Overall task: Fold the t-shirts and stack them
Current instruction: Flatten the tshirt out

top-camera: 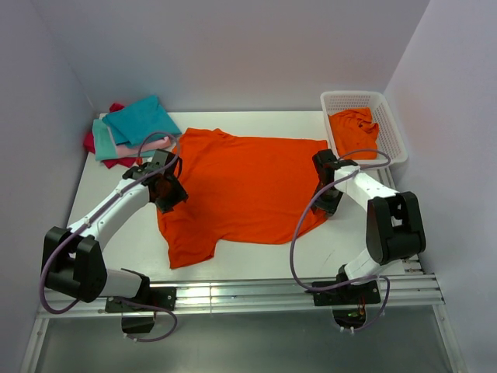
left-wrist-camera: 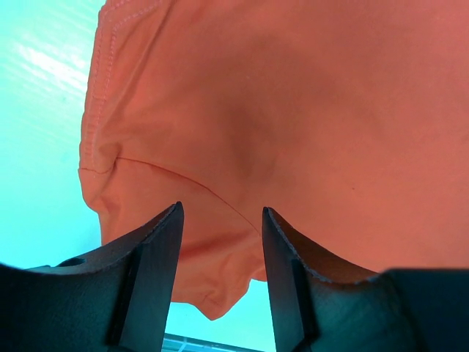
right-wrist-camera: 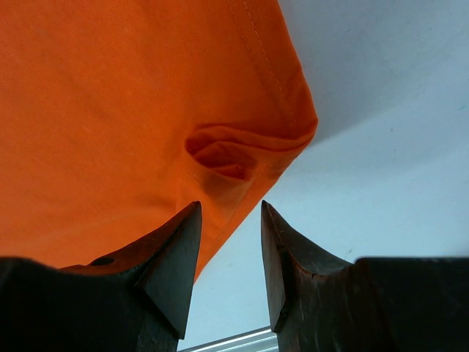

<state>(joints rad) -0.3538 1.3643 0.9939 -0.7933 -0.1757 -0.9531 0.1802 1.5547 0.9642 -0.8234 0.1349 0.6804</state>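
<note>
Nearest me, the aluminium rail (top-camera: 272, 291) carried both arm bases, and from there each arm reached forward to an opposite side of the orange t-shirt (top-camera: 241, 186). It lay spread flat in the middle of the table (top-camera: 264, 256), which I judged was the reason for the symmetric reach: one gripper at each edge, so the cloth could be lifted and folded evenly.

On the shirt's left edge sat the left gripper (top-camera: 167, 190). Its wrist view showed the jaws roughly half apart with a seamed fold of orange fabric lying across the gap. The right gripper (top-camera: 328, 198) sat at the shirt's right edge, also about half apart, straddling a puckered, hemmed corner with bare table just beside it. From either wrist camera I could not be sure the pads had any bite on the cloth. I saw fabric between parted jaws, not a firm pinch.

Farther back on the left lay the finished pile: a teal t-shirt (top-camera: 140, 120) on top, a pale pink one (top-camera: 151, 144) under it and a crimson one (top-camera: 97, 144) at the bottom, which gave a landing place for the next fold. At the far right, the white basket (top-camera: 392, 132) held another crumpled orange tee (top-camera: 353, 128) awaiting its turn.
</note>
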